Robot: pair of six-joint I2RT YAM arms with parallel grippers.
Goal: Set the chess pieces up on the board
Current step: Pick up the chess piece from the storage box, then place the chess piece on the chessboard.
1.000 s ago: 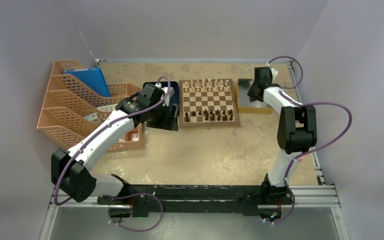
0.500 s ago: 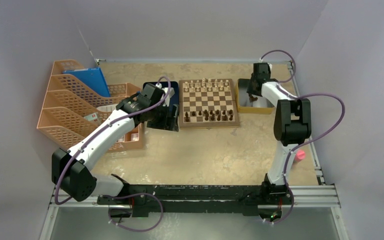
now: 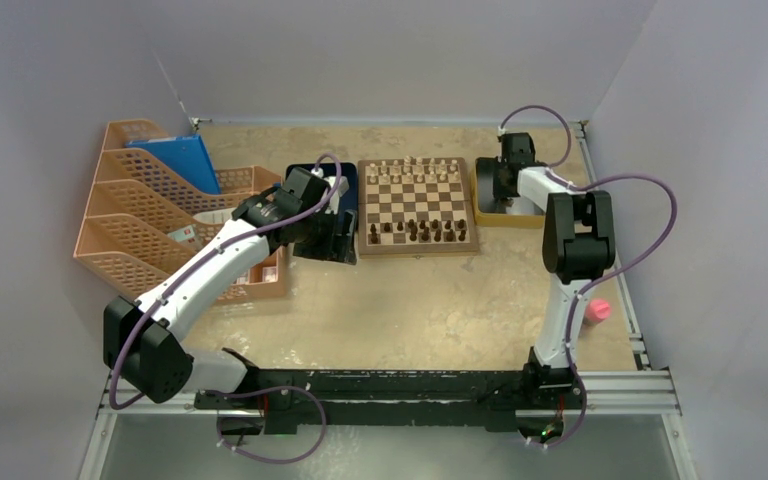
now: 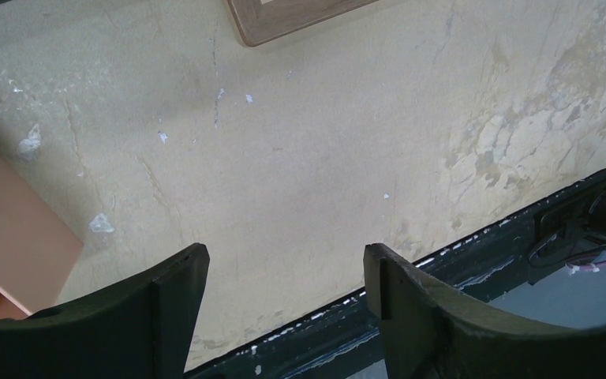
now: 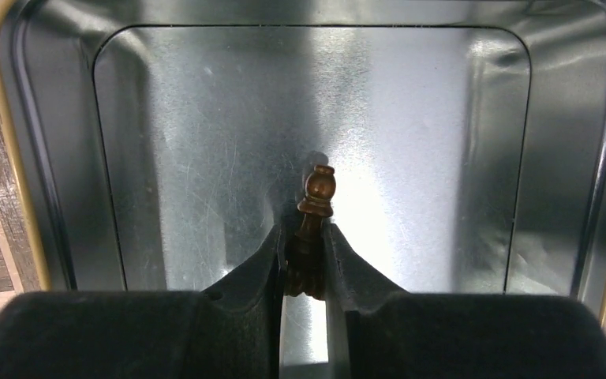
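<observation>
The left claw (image 4: 284, 260) hangs with its jaws spread wide and nothing between them, above bare worktop (image 4: 323, 142) just off the near left corner of the board (image 3: 420, 247). On the board, dark chess pieces (image 3: 415, 232) stand along the near side and light pieces (image 3: 415, 170) along the far edge. To the board's right, the right claw (image 5: 306, 241) reaches into the silver tray (image 5: 205, 118), gripping one dark piece (image 5: 318, 193) by its base, round head poking out past the fingertips.
</observation>
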